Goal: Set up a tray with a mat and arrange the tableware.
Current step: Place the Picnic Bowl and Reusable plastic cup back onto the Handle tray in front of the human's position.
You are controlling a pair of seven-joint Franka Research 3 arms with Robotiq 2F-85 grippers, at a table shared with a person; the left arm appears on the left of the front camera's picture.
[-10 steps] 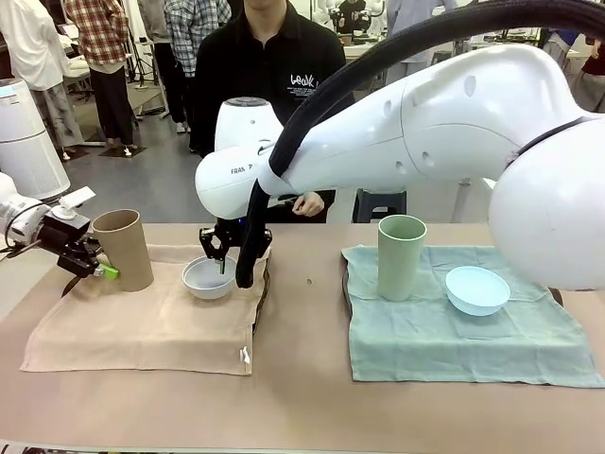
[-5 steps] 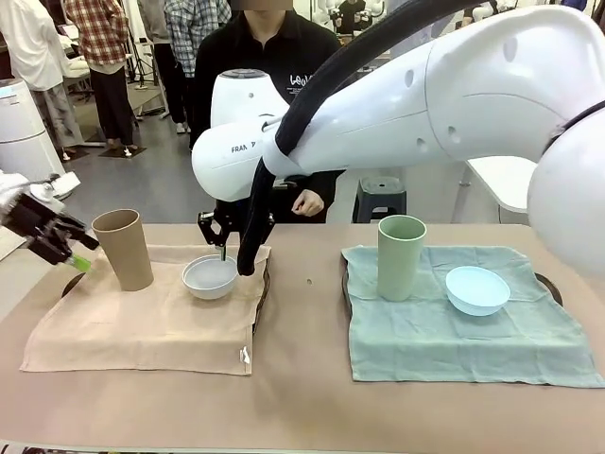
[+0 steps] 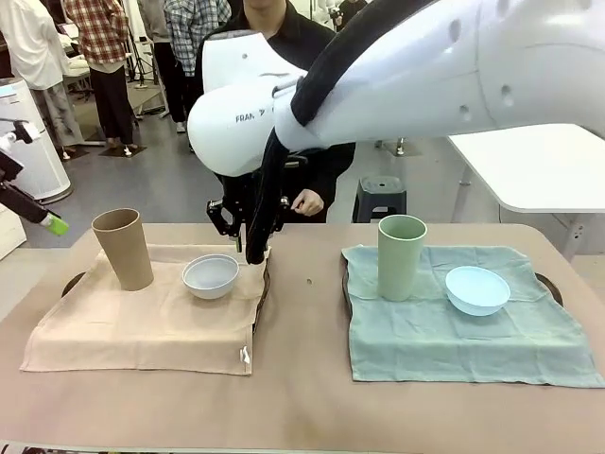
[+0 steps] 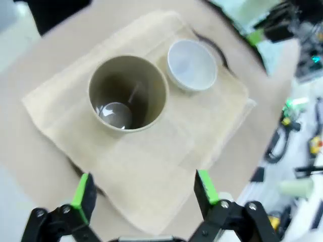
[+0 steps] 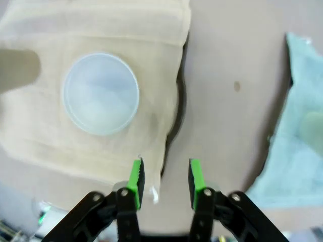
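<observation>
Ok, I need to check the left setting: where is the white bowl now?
In the front view the white bowl sits on the beige mat, on the robot's left side, just right of the beige tumbler, apart from both grippers.

Tumblers: two, one beige tumbler (image 3: pixel 124 248) and one pale green tumbler (image 3: pixel 402 256)
Bowls: two, one white bowl (image 3: pixel 210 276) and one light blue bowl (image 3: pixel 477 289)
Cloth mats: two, one beige mat (image 3: pixel 142 326) and one pale green mat (image 3: pixel 454 336)
Trays: two, a dark rim (image 3: pixel 265 284) showing under the beige mat and another rim (image 3: pixel 546 282) under the green one
Benches: one, the bench (image 3: pixel 302 397)
Robot grippers: two, the left gripper (image 4: pixel 143 189) and the right gripper (image 5: pixel 164 176)
</observation>
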